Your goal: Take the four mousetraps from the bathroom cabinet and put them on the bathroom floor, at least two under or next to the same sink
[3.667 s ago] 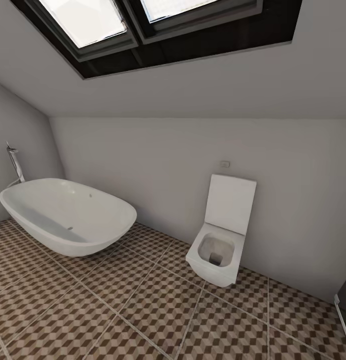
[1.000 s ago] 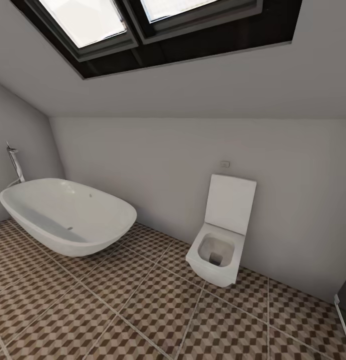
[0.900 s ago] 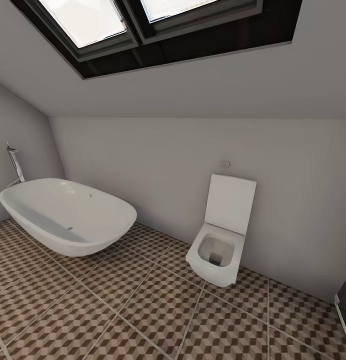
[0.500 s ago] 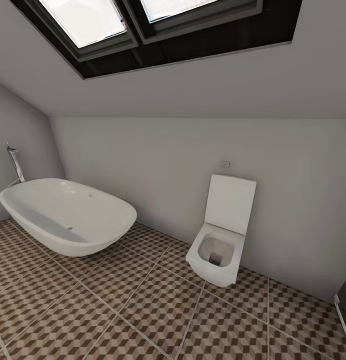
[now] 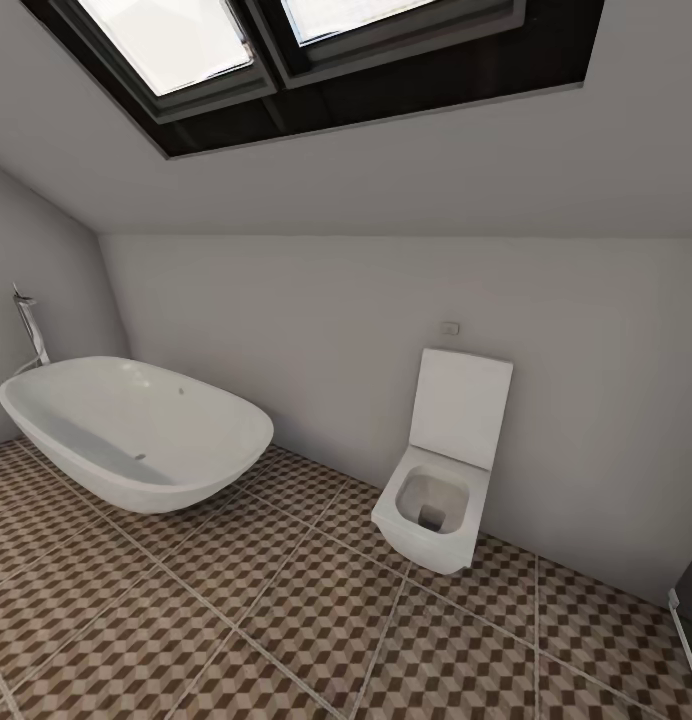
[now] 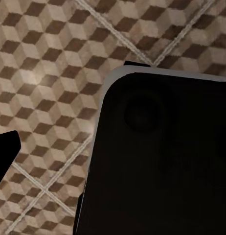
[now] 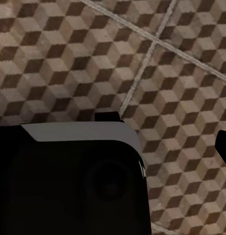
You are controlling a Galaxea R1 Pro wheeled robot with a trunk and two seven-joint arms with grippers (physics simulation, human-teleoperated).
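Head faces bathtub (image 5: pixel 136 430) and toilet (image 5: pixel 436 490) across the bathroom floor (image 5: pixel 286 620); cabinet's direction can't be told, nor either gripper's finger state

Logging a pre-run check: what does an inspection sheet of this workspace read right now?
Surface: floor, cube-pattern tiles, pale grout.
Job's things: nothing seen apart from the floor.
Clutter: nothing seen.
Grippers: dark shapes over the tiles in both wrist views; open or shut cannot be told.
Cables: nothing seen.
Surroundings: white tub at left with a chrome tap behind it, toilet with lid up against the grey wall, skylights above.
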